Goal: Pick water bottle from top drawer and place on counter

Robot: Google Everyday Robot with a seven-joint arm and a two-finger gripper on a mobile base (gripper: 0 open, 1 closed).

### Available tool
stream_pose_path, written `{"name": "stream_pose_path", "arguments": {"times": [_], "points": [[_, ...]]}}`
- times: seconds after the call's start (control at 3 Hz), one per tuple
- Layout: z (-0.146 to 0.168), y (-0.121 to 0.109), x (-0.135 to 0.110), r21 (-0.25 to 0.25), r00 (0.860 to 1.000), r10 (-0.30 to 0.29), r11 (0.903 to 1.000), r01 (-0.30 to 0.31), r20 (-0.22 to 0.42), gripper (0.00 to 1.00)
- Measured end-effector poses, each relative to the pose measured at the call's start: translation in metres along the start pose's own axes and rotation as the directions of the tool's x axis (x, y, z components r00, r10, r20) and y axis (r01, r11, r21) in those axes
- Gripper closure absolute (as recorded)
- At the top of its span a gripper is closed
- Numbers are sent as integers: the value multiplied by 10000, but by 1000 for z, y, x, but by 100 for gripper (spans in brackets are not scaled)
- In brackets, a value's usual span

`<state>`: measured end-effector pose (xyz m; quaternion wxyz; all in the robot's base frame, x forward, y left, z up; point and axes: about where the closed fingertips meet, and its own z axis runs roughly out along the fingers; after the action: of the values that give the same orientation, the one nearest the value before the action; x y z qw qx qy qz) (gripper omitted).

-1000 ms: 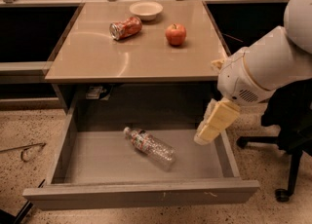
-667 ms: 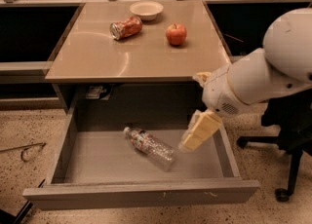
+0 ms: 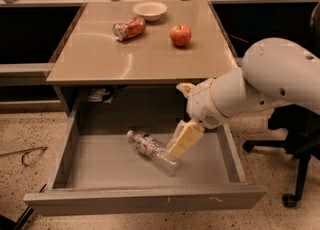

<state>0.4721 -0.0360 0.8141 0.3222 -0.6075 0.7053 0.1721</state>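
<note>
The water bottle [image 3: 150,148] lies on its side in the open top drawer [image 3: 145,200], its white cap pointing to the back left. My gripper [image 3: 181,140] hangs down into the drawer on the white arm [image 3: 260,86] that reaches in from the right. Its tip is right at the bottle's base end, and I cannot tell whether they touch. The tan counter [image 3: 100,56] is above the drawer.
On the counter lie a crushed red soda can [image 3: 129,28], a red apple [image 3: 180,35] and a white bowl [image 3: 150,10]. A black office chair [image 3: 300,144] stands at the right of the drawer. A cable [image 3: 30,155] lies on the floor at the left.
My gripper and arm have moved left and down inside the drawer, from near the right wall to the bottle's base end. The bottle has not moved.
</note>
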Motion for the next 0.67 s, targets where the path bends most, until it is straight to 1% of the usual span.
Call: {"name": "stream_pose_path", "arguments": {"times": [0.33,0.67], "points": [[27,2,1,-2,9985,105,9999,-105,535,0],[92,14,1,-444,9896,396,9984,-337,1384,0]]}}
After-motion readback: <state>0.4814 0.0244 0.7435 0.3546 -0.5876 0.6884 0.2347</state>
